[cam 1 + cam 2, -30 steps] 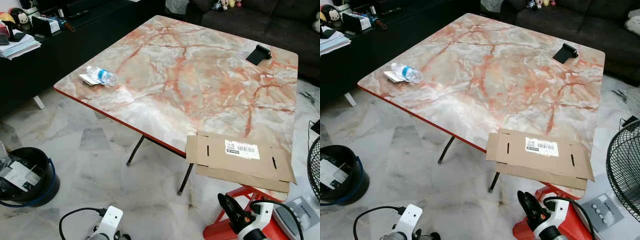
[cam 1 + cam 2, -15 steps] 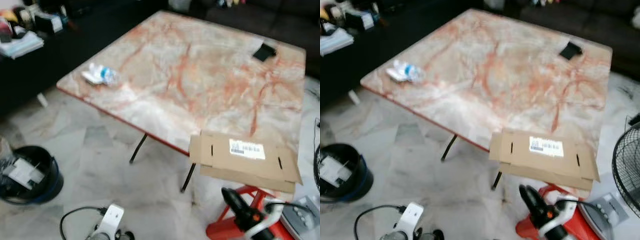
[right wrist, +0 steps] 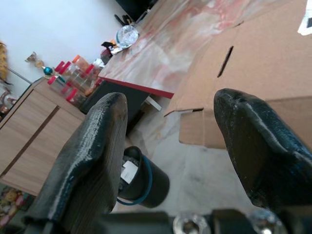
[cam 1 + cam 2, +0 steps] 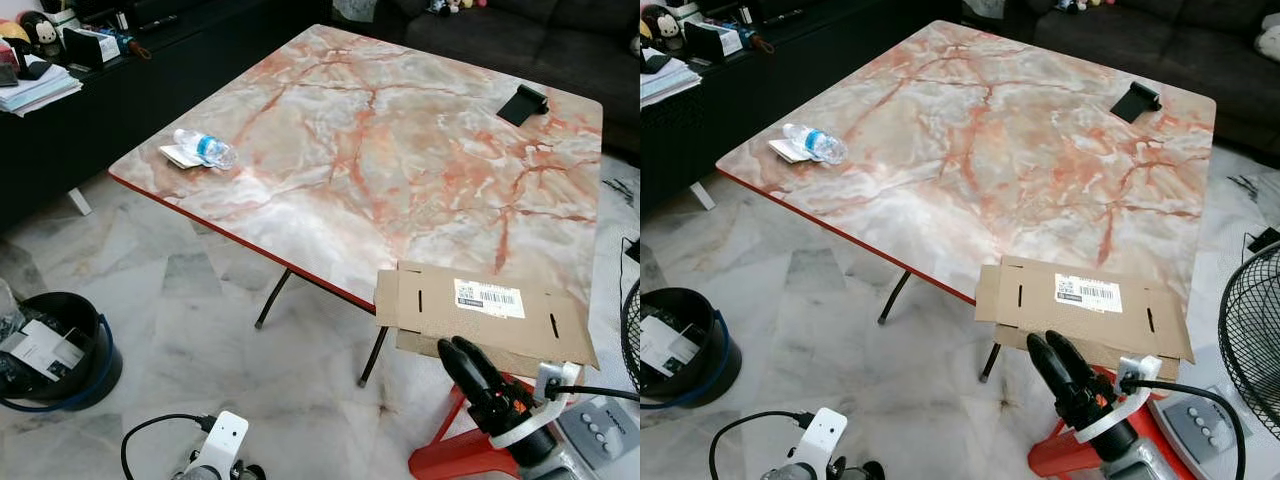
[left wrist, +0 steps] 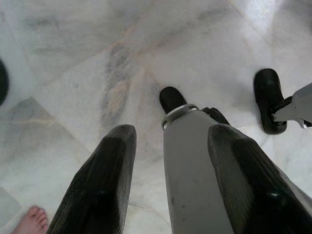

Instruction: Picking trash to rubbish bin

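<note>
A flattened cardboard box (image 4: 485,310) with a barcode label overhangs the near right corner of the marble-patterned table (image 4: 380,150). My right gripper (image 4: 453,347) is open and points up at the box's near edge from just below it; the cardboard (image 3: 253,73) lies ahead of its spread fingers. A clear plastic bottle (image 4: 205,149) lies on a wrapper at the table's left edge. A black rubbish bin (image 4: 55,350) holding trash stands on the floor at the left. My left gripper (image 5: 170,161) hangs open over the floor beside my leg.
A red stool (image 4: 450,455) stands under the table corner, with a fan (image 4: 1250,340) and its control base (image 4: 600,425) to the right. A black stand (image 4: 522,104) sits at the table's far right. A dark cabinet (image 4: 60,120) lines the left. A person's bare foot (image 5: 31,219) is on the floor.
My right gripper has risen and moved forward, up to the cardboard's near edge. The camera shook and shifted slightly. The left arm stayed low.
</note>
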Motion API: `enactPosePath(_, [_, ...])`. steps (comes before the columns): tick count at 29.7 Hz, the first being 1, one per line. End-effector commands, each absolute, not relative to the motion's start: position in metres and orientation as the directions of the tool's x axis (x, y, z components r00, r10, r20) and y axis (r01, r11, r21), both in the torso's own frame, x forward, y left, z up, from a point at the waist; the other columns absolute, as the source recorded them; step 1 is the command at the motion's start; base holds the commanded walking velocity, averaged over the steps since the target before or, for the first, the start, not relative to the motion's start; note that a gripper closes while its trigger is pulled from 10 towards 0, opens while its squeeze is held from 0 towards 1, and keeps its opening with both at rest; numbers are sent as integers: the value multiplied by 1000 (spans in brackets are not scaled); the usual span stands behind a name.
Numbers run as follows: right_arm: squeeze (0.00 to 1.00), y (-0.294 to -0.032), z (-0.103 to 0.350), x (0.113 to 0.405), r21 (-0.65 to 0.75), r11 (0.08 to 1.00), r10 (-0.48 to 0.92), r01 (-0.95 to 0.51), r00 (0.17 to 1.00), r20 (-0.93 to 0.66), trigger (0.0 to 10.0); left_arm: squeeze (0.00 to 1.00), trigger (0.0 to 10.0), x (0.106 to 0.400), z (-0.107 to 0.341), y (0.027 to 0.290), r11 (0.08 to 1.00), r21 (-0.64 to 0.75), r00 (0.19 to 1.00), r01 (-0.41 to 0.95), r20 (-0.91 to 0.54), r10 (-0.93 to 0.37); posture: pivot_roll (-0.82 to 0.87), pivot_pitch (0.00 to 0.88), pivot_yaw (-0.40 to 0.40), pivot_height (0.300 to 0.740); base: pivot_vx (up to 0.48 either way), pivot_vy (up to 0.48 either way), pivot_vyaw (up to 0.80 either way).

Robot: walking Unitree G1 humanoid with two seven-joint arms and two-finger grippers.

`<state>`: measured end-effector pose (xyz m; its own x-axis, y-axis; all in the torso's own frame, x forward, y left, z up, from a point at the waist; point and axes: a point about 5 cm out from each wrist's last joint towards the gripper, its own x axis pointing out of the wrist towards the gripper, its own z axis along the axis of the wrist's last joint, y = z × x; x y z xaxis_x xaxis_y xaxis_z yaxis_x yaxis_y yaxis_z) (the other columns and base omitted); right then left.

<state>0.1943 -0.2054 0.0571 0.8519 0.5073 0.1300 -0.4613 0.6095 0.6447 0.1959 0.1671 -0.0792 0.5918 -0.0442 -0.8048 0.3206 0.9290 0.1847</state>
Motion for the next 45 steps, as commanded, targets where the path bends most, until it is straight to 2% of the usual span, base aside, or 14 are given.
enactPosePath(1, [0, -205, 59, 191, 638, 611, 521, -468, 845, 120, 10000, 0, 10000, 187, -84, 166, 928, 169, 559, 331, -828, -49, 23, 129, -66, 740, 0, 0, 0])
enactPosePath(5, [0, -203, 56, 188, 645, 607, 528, -464, 842, 109, 10000, 0, 10000, 186, -84, 166, 929, 167, 558, 331, -828, -50, 21, 131, -67, 740, 0, 0, 0])
enactPosePath(6, [757, -203, 56, 187, 648, 604, 532, -463, 840, 105, 10000, 0, 10000, 186, -84, 166, 929, 167, 558, 331, -829, -50, 21, 131, -67, 740, 0, 0, 0])
enactPosePath(7, [1000, -202, 56, 186, 655, 597, 538, -464, 837, 104, 10000, 0, 10000, 186, -84, 166, 929, 167, 558, 332, -828, -51, 21, 131, -67, 740, 0, 0, 0])
enactPosePath(21, [1000, -202, 53, 183, 656, 603, 559, -454, 827, 58, 10000, 0, 10000, 186, -85, 166, 928, 165, 556, 333, -830, -52, 20, 122, -69, 740, 0, 0, 0])
enactPosePath(29, [1000, -215, 42, 178, 630, 661, 540, -408, 842, -21, 10000, 0, 10000, 185, -85, 166, 928, 162, 551, 335, -833, -54, 16, 115, -67, 740, 0, 0, 0])
enactPosePath(30, [0, -216, 41, 177, 625, 669, 538, -402, 842, -35, 10000, 0, 10000, 185, -85, 166, 928, 161, 550, 336, -833, -55, 16, 115, -67, 740, 0, 0, 0])
enactPosePath(40, [0, -211, 27, 177, 609, 689, 561, -393, 821, -105, 10000, 0, 10000, 184, -86, 166, 927, 160, 545, 340, -837, -56, 19, 106, -66, 740, 0, 0, 0])
enactPosePath(45, [0, -202, 27, 189, 597, 692, 564, -406, 820, -97, 10000, 0, 10000, 184, -86, 166, 926, 162, 544, 341, -837, -53, 23, 101, -66, 740, 0, 0, 0])
